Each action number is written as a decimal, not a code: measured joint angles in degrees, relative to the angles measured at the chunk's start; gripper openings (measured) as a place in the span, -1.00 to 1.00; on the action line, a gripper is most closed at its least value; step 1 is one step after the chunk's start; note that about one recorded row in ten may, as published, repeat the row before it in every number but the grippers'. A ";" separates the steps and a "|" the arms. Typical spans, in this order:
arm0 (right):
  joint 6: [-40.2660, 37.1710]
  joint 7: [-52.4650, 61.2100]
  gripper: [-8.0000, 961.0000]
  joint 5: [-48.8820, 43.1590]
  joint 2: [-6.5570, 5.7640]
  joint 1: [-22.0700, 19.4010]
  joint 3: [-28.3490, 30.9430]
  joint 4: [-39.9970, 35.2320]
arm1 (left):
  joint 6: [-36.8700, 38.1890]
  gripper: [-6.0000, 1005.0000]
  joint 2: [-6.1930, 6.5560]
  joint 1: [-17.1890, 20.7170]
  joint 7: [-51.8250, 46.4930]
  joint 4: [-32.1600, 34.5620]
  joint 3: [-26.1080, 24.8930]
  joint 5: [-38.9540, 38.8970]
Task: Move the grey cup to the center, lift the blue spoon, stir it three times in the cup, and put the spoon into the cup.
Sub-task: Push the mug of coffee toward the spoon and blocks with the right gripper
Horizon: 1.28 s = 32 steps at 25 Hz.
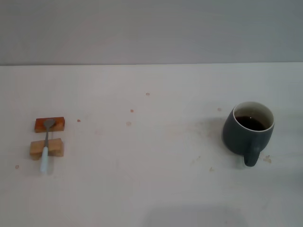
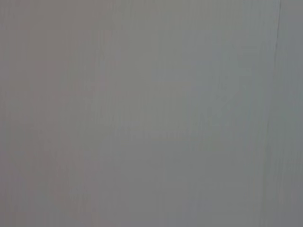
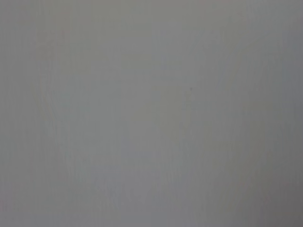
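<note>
The grey cup (image 1: 248, 131) stands upright at the right of the white table, its handle turned toward the near edge and dark brown liquid inside its cream interior. At the far left the blue spoon (image 1: 46, 146) lies across two small wooden blocks, its metal bowl on the far reddish block (image 1: 49, 125) and its pale blue handle reaching past the near tan block (image 1: 47, 148). Neither gripper shows in the head view. Both wrist views hold only a plain grey surface.
The white table (image 1: 151, 179) carries a few small brown specks around its middle and near the cup. A grey wall (image 1: 151, 28) rises behind the table's far edge.
</note>
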 joint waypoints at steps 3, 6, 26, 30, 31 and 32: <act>0.00 0.00 0.17 -0.08 0.00 -0.01 0.00 -0.01 | 0.02 0.36 0.01 0.00 0.00 0.00 0.00 0.00; 0.00 0.00 0.17 -0.16 0.01 0.04 0.00 -0.02 | 0.02 0.36 0.03 -0.01 0.00 0.00 0.00 0.00; -0.08 -0.22 0.03 -0.29 0.45 -0.49 -0.10 -0.35 | -0.16 0.36 -0.03 0.20 0.01 0.00 0.01 0.02; -0.19 -0.05 -0.15 -0.46 0.46 -0.90 -0.37 -0.36 | -0.18 0.36 -0.05 0.31 0.01 0.00 0.00 0.02; -0.19 -0.05 -0.20 -0.46 0.46 -0.90 -0.37 -0.36 | -0.18 0.36 -0.05 0.31 0.01 0.00 0.00 0.02; -0.16 -0.04 -0.24 -0.49 0.49 -0.91 -0.42 -0.36 | -0.19 0.36 -0.05 0.34 0.01 0.03 0.00 0.02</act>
